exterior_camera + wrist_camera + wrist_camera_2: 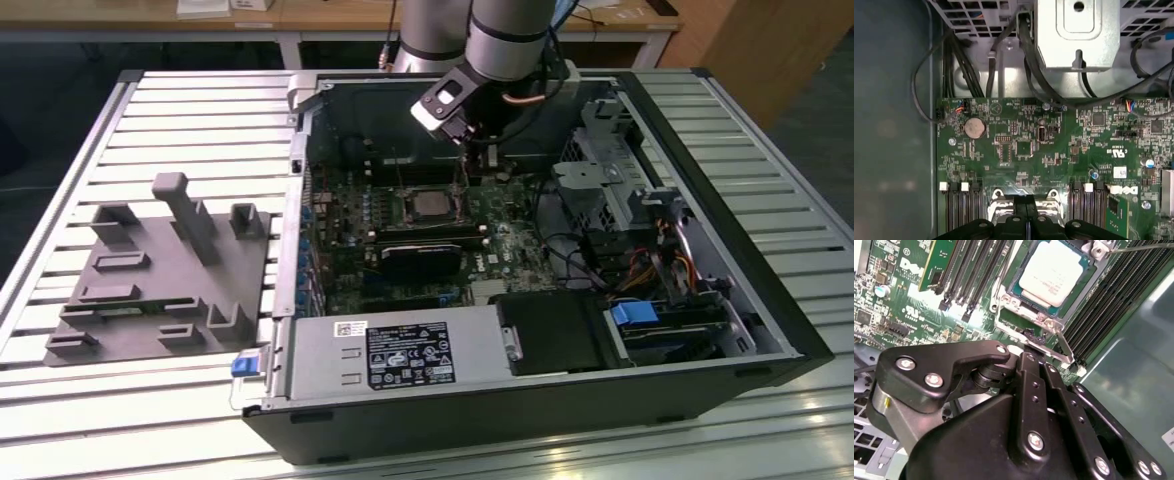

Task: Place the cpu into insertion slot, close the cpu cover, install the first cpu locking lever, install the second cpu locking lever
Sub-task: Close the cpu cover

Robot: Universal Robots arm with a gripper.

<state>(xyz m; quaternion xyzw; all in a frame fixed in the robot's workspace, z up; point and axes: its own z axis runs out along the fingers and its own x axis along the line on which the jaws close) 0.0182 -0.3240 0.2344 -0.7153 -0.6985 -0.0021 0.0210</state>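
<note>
- The desk (160, 110) is slatted metal. It carries an open computer case (534, 410) lying on its side, with a grey fixture (147, 270) on the exterior view's left.
- The one arm (507, 35) reaches down into the far half of the case, opposite the power supply (400, 355) at the near edge.
- The motherboard (1019, 145) covers the case floor, and long black memory slots (1114, 295) run on either side of the socket.
- The gripper (1029, 342) hangs low over the board. Its jaws are together, with only a thin seam between them in both wrist views and nothing visibly held.
- The insertion slot (1002, 310) sits directly ahead of the jaw tips, which are at or touching the near side of its metal rim. I cannot tell whether they actually make contact.
- The cpu (1054, 270) is already seated flat in that slot, silver top up, just beyond the tips. In the exterior view it lies below the gripper and toward that view's left.
- I cannot tell whether the cpu cover is lying closed over the chip.
- A flat metal strip (1064, 347) lies just beside the tips along the socket's edge, with its long axis running along the chip's near edge.
- A thin metal rod (1144, 247) runs past the socket's far corner, well apart from the jaws.
</note>
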